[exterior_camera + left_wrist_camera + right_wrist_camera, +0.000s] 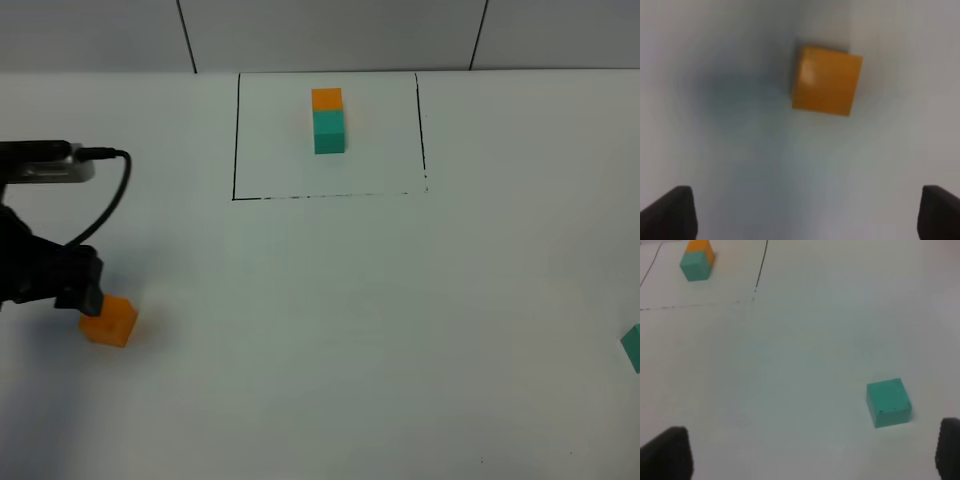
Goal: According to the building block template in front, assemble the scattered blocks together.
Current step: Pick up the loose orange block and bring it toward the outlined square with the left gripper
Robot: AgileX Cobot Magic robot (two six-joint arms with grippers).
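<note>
The building block template [328,120], an orange cube joined to a teal one, stands inside a black drawn rectangle [236,140] at the back. It also shows far off in the right wrist view as the template [696,260]. A loose orange block [109,321] lies at the left, right beside my left gripper [88,295]. In the left wrist view the orange block [826,80] sits ahead of my open left gripper [804,215], apart from its fingertips [667,212]. The loose teal block [632,347] lies at the right edge. My open right gripper [807,452] is short of that teal block [888,402], holding nothing.
A plain white table [330,330] carries everything, ending at a grey wall at the back. The left arm's black cable [115,190] loops above the orange block. The right arm is outside the exterior high view.
</note>
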